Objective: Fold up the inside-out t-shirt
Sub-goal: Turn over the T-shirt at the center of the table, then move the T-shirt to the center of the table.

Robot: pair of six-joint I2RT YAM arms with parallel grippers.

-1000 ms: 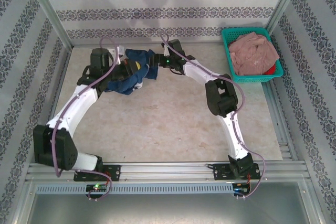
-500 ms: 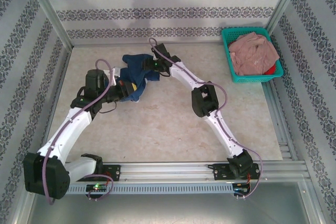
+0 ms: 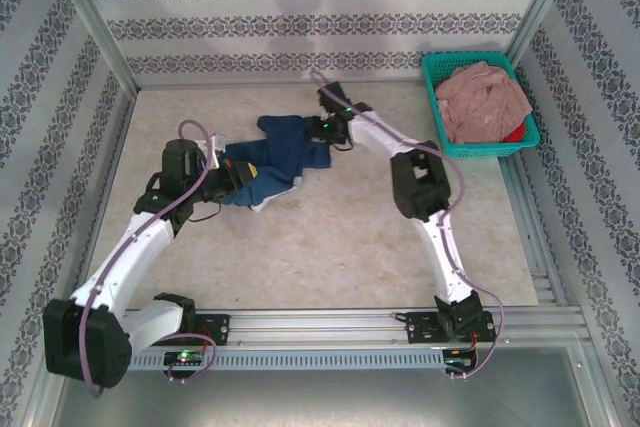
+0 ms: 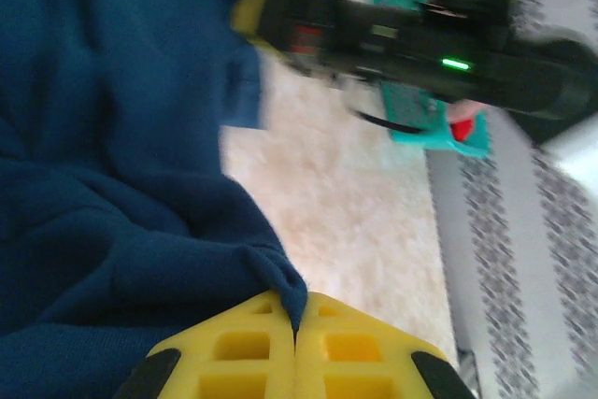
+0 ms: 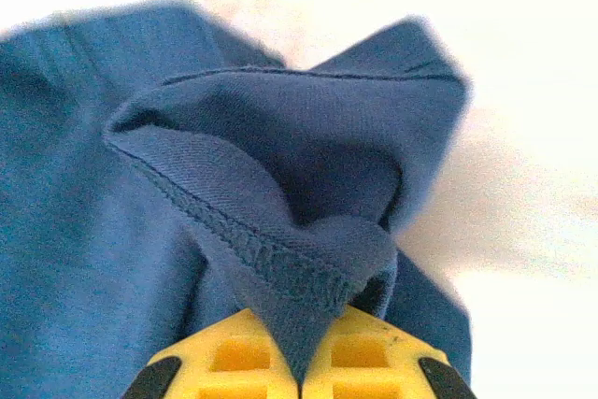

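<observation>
The inside-out t-shirt is a dark navy cloth, bunched and stretched between my two grippers at the back of the table. My left gripper is shut on its left end; in the left wrist view a fold of the shirt is pinched between the yellow fingers, and the left gripper has no gap. My right gripper is shut on the shirt's right end. In the right wrist view a stitched hem of the t-shirt runs down into the closed right gripper.
A teal basket with a dusty pink garment stands at the back right corner. Metal frame posts and patterned walls enclose the beige table. The right arm's forearm crosses the top of the left wrist view.
The right gripper has closed on the shirt and pulled to the right, spreading the cloth out from its bunch. The left arm has drawn slightly toward the front left.
</observation>
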